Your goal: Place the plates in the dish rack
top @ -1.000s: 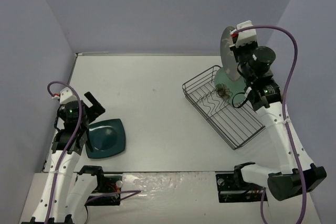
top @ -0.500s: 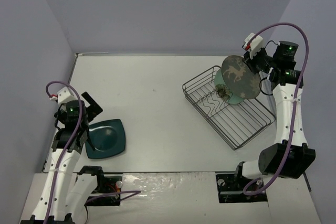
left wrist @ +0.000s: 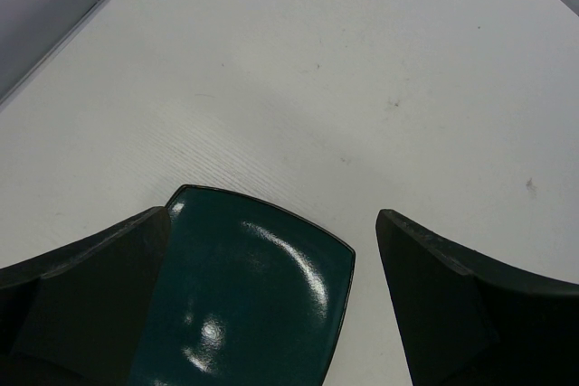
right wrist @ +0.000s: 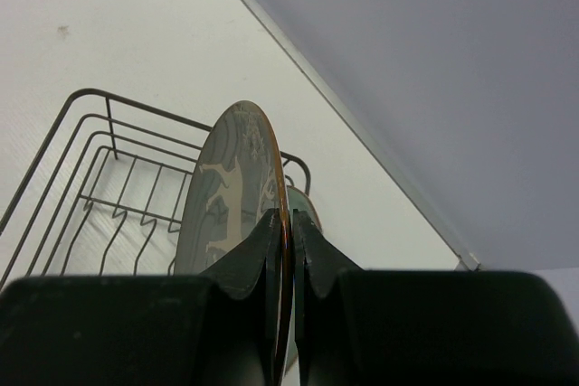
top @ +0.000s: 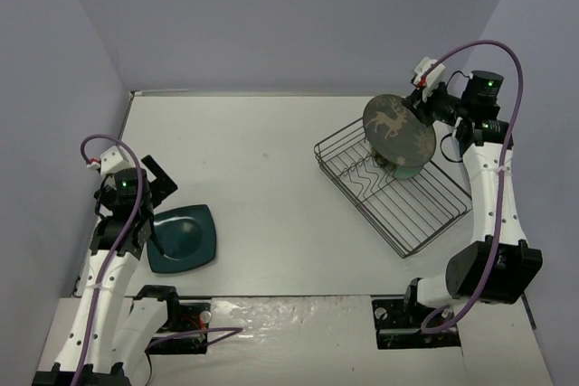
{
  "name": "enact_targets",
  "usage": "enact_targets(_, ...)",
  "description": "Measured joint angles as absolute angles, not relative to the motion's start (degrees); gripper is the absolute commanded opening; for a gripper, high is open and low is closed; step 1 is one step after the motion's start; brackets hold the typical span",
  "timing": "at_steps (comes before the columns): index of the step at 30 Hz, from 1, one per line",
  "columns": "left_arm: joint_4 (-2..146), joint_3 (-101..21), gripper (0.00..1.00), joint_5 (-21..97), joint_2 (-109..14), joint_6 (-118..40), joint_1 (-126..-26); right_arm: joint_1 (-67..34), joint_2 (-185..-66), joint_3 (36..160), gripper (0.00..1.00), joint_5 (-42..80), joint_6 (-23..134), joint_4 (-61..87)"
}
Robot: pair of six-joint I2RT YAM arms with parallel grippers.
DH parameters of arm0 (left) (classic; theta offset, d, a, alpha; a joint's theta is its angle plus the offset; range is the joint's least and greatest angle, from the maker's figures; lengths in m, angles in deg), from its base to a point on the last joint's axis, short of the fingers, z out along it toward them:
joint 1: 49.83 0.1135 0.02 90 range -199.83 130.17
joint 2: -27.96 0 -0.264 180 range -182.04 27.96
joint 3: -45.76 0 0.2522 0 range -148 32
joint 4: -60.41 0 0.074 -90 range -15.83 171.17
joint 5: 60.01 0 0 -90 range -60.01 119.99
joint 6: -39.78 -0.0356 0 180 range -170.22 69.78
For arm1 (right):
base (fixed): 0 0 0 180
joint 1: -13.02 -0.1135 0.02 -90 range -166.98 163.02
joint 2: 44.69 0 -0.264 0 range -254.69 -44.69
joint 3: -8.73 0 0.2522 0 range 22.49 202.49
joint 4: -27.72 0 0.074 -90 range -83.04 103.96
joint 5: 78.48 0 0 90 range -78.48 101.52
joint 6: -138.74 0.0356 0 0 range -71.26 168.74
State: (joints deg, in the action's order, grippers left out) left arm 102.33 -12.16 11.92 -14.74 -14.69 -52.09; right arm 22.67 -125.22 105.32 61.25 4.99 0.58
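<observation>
We hold the deer plate (top: 396,130) in the clenched right pincer (right wrist: 288,219) over the rack (top: 412,214), upper right. Next we must lower it upright into a slot. The left pincer (left wrist: 271,214) is released.

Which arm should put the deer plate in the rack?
Right. The right end effector grips the deer plate above the dish rack; the left end effector is open by the teal plate.

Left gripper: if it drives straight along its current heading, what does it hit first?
Probably the teal plate, whose far rim lies between the open fingers of the left gripper; if it clears that, the table just beyond. Depth is unclear.
</observation>
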Motion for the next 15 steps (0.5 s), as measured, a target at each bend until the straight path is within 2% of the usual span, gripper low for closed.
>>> enact_targets(15, 103.22, -12.16, 0.97, 11.64, -14.63, -14.68, -52.09, 17.32, -129.33, 99.48, 0.0, 59.47, 5.64, 5.76)
